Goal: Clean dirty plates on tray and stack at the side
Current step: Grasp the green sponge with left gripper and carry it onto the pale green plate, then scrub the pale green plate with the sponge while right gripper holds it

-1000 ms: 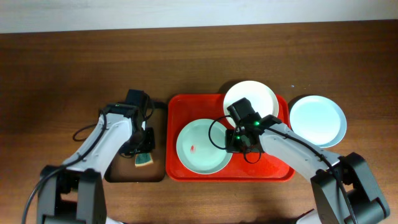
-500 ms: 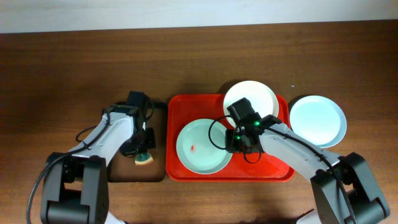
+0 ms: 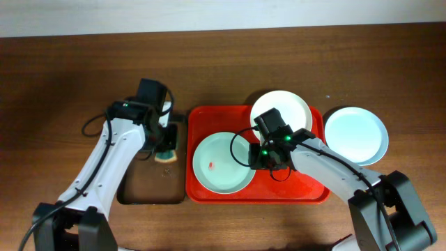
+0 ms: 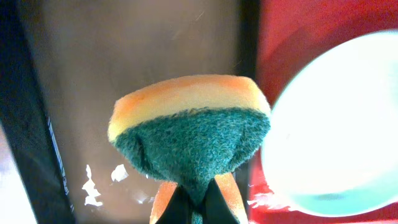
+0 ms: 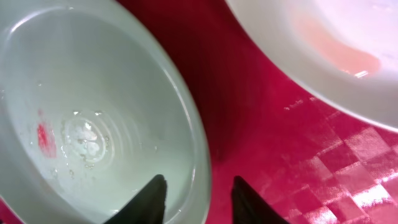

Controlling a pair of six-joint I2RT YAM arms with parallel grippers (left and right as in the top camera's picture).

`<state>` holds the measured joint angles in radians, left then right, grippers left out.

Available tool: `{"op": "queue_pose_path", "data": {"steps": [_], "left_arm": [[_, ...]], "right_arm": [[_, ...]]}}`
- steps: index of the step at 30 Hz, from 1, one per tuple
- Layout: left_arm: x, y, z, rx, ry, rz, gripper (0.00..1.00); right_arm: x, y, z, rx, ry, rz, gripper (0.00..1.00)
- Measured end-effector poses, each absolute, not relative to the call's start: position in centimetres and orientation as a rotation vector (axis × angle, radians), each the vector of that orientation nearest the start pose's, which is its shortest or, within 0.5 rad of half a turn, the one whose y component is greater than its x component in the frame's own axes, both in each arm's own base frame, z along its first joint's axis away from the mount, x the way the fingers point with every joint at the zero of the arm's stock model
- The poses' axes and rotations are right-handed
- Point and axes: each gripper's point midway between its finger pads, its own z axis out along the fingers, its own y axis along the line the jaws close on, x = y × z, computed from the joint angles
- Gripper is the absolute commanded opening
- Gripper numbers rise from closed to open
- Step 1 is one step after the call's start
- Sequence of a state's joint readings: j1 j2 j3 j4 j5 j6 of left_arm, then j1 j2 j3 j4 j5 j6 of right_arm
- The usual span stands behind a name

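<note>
Lifted off the black tray (image 3: pixel 148 187), the sponge (image 4: pixel 193 134) pinched in the left gripper (image 4: pixel 193 202) nears the pale green plate (image 3: pixel 221 167) on the red tray (image 3: pixel 301 188); right gripper (image 5: pixel 199 199), parted astride its rim, should brace it for scrubbing the smear (image 3: pixel 212 165)

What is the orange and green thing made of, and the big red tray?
The sponge looks like soft orange foam with a fuzzy green scrubbing layer; it puckers where it is squeezed. The red tray is probably hard plastic: shiny, with a tiny checked pattern catching the light.
</note>
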<state>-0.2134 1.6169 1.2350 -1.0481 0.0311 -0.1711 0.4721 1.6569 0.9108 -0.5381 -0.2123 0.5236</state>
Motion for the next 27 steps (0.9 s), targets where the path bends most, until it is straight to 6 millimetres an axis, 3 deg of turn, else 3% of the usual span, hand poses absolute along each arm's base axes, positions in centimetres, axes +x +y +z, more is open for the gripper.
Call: {"op": "queue_pose_path", "data": {"steps": [1, 4, 6, 7, 8, 9, 14, 23, 27], "left_arm": [[31.6, -8.9, 11.0, 0.13, 2.966, -0.128, 0.0], [30.4, -12.8, 10.9, 0.28, 2.973, -0.207, 0.0], [30.0, -14.8, 9.2, 0.333, 3.013, -0.221, 0.0], [30.0, -15.6, 7.9, 0.343, 3.036, -0.222, 0.0], [29.9, -16.1, 6.7, 0.359, 3.065, -0.216, 0.0], [29.8, -16.5, 5.8, 0.371, 3.08, -0.212, 0.0], [29.9, -17.5, 1.9, 0.353, 3.149, -0.192, 0.0], [29.6, -19.3, 0.7, 0.405, 3.126, -0.129, 0.0], [29.4, -21.7, 1.1, 0.379, 3.154, -0.378, 0.0]], "right_arm": [[27.9, 18.3, 2.2, 0.032, 2.953, 0.48, 0.3], [27.9, 18.3, 2.2, 0.032, 2.953, 0.476, 0.3], [27.9, 18.2, 2.2, 0.033, 2.953, 0.474, 0.14], [27.9, 18.2, 2.2, 0.03, 2.953, 0.474, 0.11], [27.9, 18.2, 2.2, 0.034, 2.953, 0.474, 0.11], [27.9, 18.2, 2.2, 0.034, 2.953, 0.474, 0.04], [27.9, 18.3, 2.2, 0.032, 2.953, 0.475, 0.04], [28.0, 17.9, 1.8, 0.037, 2.946, 0.451, 0.04], [28.0, 17.8, 1.7, 0.039, 2.945, 0.443, 0.04]]}}
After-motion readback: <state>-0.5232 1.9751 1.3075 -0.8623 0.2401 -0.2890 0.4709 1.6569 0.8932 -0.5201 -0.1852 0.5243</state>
